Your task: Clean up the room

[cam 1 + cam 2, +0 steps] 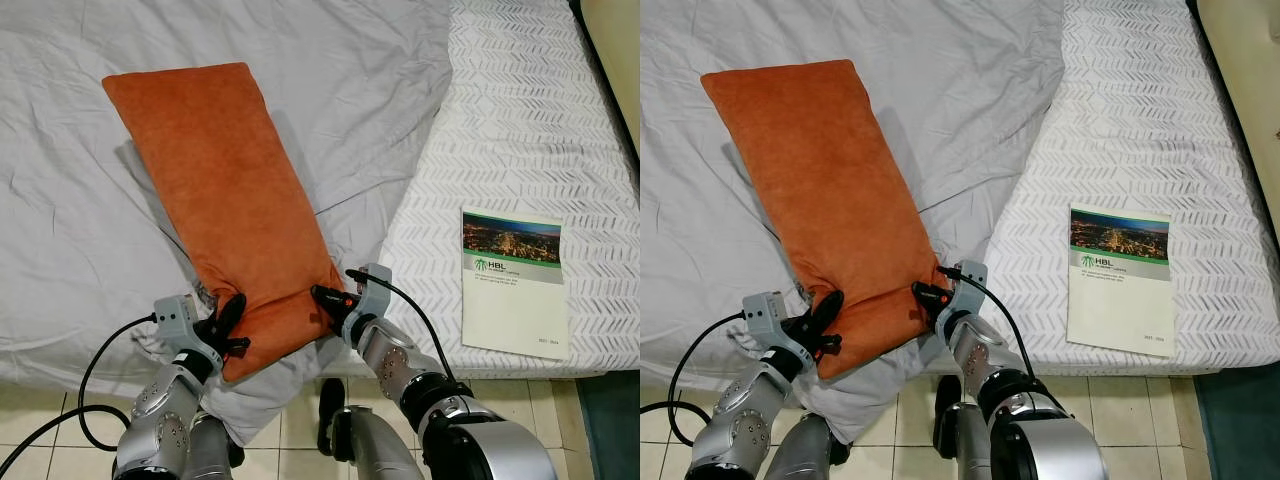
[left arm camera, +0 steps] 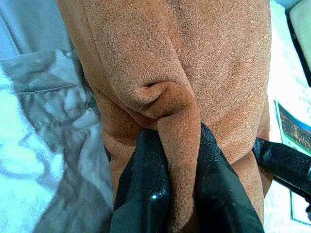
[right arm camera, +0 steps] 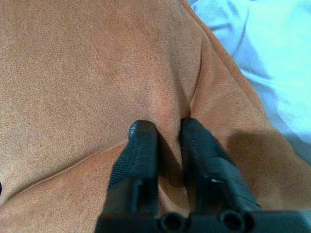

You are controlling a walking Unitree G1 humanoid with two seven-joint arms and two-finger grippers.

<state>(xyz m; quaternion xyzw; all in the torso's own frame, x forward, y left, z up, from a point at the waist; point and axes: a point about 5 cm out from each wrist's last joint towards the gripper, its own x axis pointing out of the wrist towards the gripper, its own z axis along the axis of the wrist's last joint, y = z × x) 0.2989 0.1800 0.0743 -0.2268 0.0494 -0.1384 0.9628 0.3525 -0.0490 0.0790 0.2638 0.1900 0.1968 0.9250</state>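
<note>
An orange pillow (image 1: 220, 190) lies lengthwise on the grey sheet (image 1: 330, 90) of the bed, its near end just at the bed's front edge. My left gripper (image 1: 231, 322) is shut on the pillow's near left corner, a fold of orange fabric (image 2: 180, 141) pinched between its black fingers (image 2: 146, 174). My right gripper (image 1: 326, 298) holds the near right corner, shut on a small crease of the pillow (image 3: 167, 111) between its fingers (image 3: 141, 145).
A booklet (image 1: 513, 280) with a city photo lies on the white patterned mattress (image 1: 520, 110) to the right. The crumpled grey sheet hangs over the bed's front edge. Tiled floor (image 1: 40, 395) lies below. A cable (image 1: 95, 360) loops from my left arm.
</note>
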